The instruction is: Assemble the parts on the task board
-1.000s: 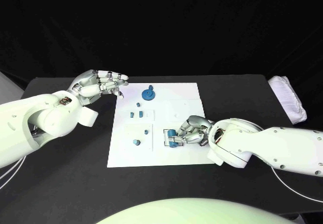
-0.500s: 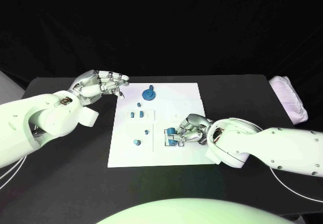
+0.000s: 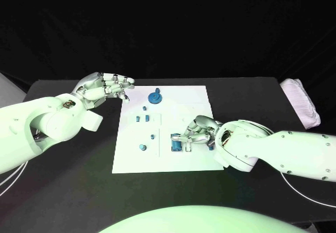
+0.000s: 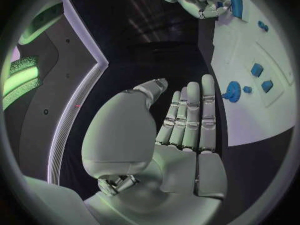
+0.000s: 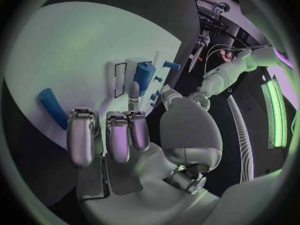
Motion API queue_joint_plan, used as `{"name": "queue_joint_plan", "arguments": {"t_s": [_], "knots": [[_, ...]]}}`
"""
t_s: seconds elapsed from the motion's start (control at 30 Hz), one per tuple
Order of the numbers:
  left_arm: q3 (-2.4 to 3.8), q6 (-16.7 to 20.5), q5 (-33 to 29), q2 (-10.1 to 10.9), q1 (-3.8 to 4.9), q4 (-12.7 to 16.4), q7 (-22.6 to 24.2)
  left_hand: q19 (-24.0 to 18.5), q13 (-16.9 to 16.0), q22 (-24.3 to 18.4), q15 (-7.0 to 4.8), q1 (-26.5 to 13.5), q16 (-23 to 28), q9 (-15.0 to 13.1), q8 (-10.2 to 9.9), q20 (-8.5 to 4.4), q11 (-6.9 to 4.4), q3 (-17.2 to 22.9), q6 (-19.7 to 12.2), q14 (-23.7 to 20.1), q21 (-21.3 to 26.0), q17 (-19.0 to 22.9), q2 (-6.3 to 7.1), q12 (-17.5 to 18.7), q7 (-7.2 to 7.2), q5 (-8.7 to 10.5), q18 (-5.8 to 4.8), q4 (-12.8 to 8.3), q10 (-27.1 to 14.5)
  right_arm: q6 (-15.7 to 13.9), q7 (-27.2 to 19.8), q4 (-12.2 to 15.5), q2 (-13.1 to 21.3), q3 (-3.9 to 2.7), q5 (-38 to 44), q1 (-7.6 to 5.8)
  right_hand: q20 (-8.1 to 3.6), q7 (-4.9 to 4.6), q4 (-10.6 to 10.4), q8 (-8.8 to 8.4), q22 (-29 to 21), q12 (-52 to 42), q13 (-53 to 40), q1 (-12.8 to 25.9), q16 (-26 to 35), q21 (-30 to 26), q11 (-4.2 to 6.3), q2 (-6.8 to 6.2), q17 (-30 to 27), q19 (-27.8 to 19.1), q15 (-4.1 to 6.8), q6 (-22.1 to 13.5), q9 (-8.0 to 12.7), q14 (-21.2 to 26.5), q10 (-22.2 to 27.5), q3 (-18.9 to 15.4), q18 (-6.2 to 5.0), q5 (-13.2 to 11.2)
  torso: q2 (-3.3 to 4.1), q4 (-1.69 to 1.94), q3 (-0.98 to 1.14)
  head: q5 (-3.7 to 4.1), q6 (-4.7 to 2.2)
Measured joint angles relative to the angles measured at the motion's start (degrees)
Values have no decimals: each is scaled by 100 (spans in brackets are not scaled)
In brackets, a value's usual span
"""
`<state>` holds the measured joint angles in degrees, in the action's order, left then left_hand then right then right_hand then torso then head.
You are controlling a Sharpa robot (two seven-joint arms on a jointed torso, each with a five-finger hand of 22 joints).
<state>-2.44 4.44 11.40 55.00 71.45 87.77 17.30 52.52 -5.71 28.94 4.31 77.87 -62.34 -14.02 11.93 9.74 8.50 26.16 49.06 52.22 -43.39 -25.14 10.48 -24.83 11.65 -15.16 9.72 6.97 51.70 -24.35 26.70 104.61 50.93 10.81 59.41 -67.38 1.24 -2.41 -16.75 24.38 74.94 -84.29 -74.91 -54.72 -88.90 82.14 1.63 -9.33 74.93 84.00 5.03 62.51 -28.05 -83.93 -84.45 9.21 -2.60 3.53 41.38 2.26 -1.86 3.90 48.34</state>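
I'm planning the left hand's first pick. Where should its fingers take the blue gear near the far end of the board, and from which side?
Judging from the head view, the blue gear lies flat on the task board, with a small knob at its far edge. A grip across its toothed rim from above looks best. The left hand, open beside the board's far left corner, is nearest.

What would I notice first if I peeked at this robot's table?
Probably the bright white task board in the middle of the black table, dotted with small blue parts. Next, the shiny right hand resting over a blue part near the board's middle. The left hand hangs off the board's far left corner, holding nothing, near a round blue gear.
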Motion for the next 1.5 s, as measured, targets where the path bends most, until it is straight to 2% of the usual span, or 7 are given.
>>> {"name": "queue_joint_plan", "arguments": {"t_s": [0.37,0.43,0.5,0.63,0.87,0.93,1.5], "knots": [[0,-14,0,4,0,2,-26,0,0,1,0,0,0,-1,0,0,0,0,0,0,0,0,0,2,0,0,0,0,1,84,27,-30,16,0,147,-6,0,-21,14,46,-1,51,0,-117,0,-16,0,144,-1,0,0,-69,20,0,1,-550,0,0,-3,-2,1,9,0],[0,-16,0,4,0,2,-30,1,-1,0,0,0,0,-1,0,1,0,-1,0,0,0,0,0,2,0,0,-1,1,0,78,-13,-15,38,0,156,-6,0,-5,43,89,-1,68,0,-413,0,-62,0,298,-1,0,0,-92,36,0,1,-588,0,0,-3,0,2,13,-1],[0,-17,0,4,0,2,-32,13,-1,-6,0,0,0,-1,0,13,0,-16,0,0,0,0,0,2,0,0,-1,16,0,66,-82,6,67,0,155,-6,0,-28,121,90,-1,97,0,-786,3,-70,0,334,-1,0,0,-140,56,0,1,-552,0,0,-3,3,2,14,-1],[-1,-20,-1,9,0,2,-36,22,-1,-6,0,0,0,-1,0,22,-1,-16,0,0,0,0,0,2,0,0,-1,16,1,3,-426,73,163,0,133,-6,0,-51,388,90,-2,149,0,-1624,35,-153,-21,238,-1,0,0,-199,113,1,23,-363,0,0,0,7,4,15,-7],[-1,-21,-1,19,0,2,-40,22,4,-6,0,0,0,-1,0,21,-1,-16,0,0,0,0,0,2,0,0,-1,16,1,-74,-1086,187,310,0,112,-3,0,9,567,203,-2,108,0,-2201,35,-154,-9,2,-1,0,0,-138,17,0,34,-185,0,25,2,-2,7,-7,-10],[-1,-22,-1,19,0,2,-40,21,4,-5,0,0,0,-1,0,21,-1,-16,0,0,0,0,0,2,0,0,-1,16,1,-68,-1171,195,320,0,145,2,-3,46,620,271,-2,18,0,-2371,35,-133,13,22,-1,-1,9,-102,-44,-9,56,-121,0,22,1,-4,7,-10,-3],[-1,-31,-1,19,0,1,-45,21,4,-15,0,0,0,-1,0,21,-1,-16,0,0,23,0,0,2,0,0,-1,15,1,39,-986,176,127,4,1034,112,-84,175,526,442,-3,-356,0,-2510,-33,91,102,-66,-2,1,93,28,-163,-10,59,97,-1,-13,2,4,-1,-10,27]]}}
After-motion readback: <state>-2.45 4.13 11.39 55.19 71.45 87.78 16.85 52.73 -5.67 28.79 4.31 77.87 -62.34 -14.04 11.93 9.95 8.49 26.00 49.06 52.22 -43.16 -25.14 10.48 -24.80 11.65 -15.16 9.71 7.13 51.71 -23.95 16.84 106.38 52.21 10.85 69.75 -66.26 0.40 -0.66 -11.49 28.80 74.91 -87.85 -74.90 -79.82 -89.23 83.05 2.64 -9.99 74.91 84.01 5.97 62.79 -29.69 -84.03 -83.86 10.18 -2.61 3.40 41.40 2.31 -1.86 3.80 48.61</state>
